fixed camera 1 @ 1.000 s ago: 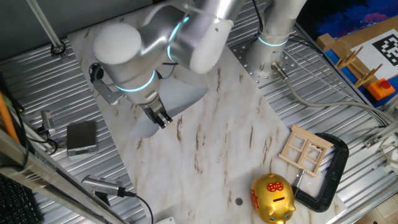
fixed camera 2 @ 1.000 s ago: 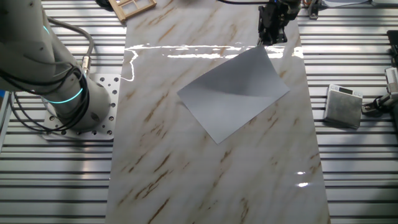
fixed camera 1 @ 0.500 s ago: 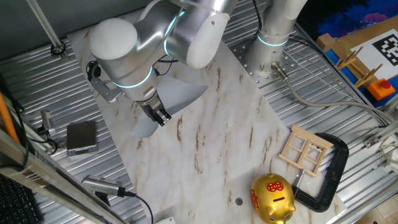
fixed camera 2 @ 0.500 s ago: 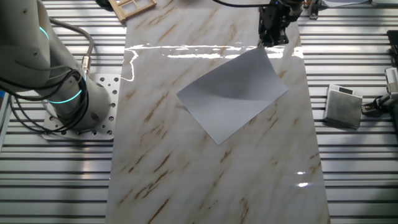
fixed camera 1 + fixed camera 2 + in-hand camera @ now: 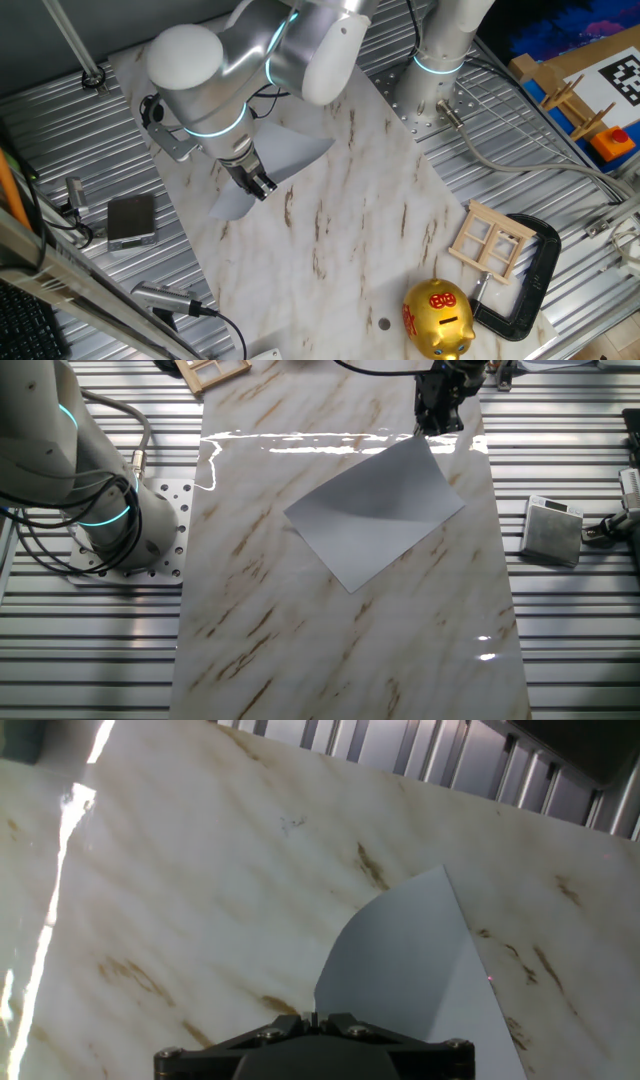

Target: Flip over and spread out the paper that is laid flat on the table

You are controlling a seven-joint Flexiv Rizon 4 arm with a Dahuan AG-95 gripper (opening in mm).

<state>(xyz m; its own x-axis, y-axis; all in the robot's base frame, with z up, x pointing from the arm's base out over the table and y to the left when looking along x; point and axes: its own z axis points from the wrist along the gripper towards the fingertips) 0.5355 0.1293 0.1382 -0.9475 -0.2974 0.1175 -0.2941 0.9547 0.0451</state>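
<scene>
The white paper point(image 5: 376, 510) lies on the marble table point(image 5: 260, 640), and its far corner is lifted off the board. My gripper point(image 5: 437, 422) is shut on that corner. In one fixed view the gripper point(image 5: 260, 187) pinches the paper point(image 5: 290, 150) at its edge, under the arm's wrist. In the hand view the jaws stand closed together at the gripper point(image 5: 313, 1017), and the paper point(image 5: 410, 965) rises curved from between them over the table point(image 5: 180, 890).
A small grey square pad point(image 5: 131, 220) lies on the ribbed metal left of the board. A gold piggy bank point(image 5: 437, 318), a wooden frame point(image 5: 491, 241) and a black clamp point(image 5: 530, 280) sit at the near right end. The arm's base point(image 5: 110, 520) stands beside the board.
The arm's wrist has shifted slightly over the paper. The gripper stays shut on the corner and the paper has barely moved.
</scene>
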